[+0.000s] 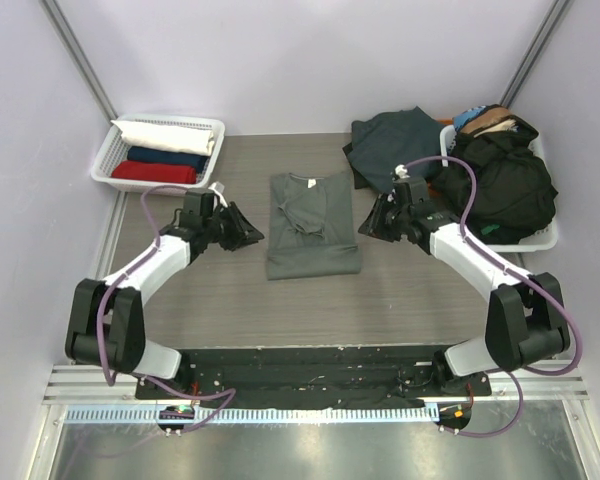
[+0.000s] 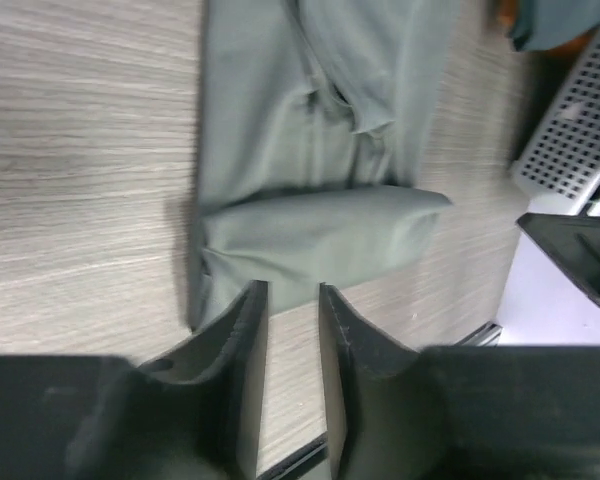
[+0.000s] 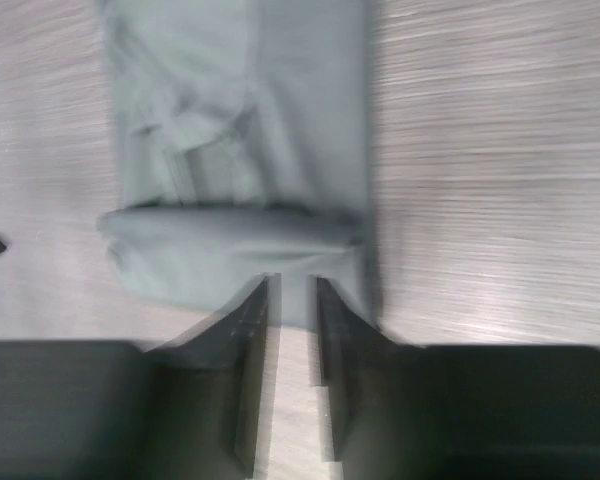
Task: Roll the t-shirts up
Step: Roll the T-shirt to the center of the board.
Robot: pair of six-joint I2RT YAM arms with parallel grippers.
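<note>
Sage-grey t-shirt (image 1: 313,225) lies folded narrow on the surface (image 1: 230,290), flanked by both arms. Left gripper (image 2: 293,300) and right gripper (image 3: 292,290) show narrowly parted, empty fingers. Soft, limp cloth — likely best pinched at the hem corners.

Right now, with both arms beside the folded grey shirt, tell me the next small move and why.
Probably bring both grippers in to the sage-grey t-shirt and take hold of one end to begin the roll. It lies folded into a flat strip, unrolled, with the left gripper and right gripper at its two sides. Both wrist views show narrow, empty finger gaps, so they likely need opening first.
</note>
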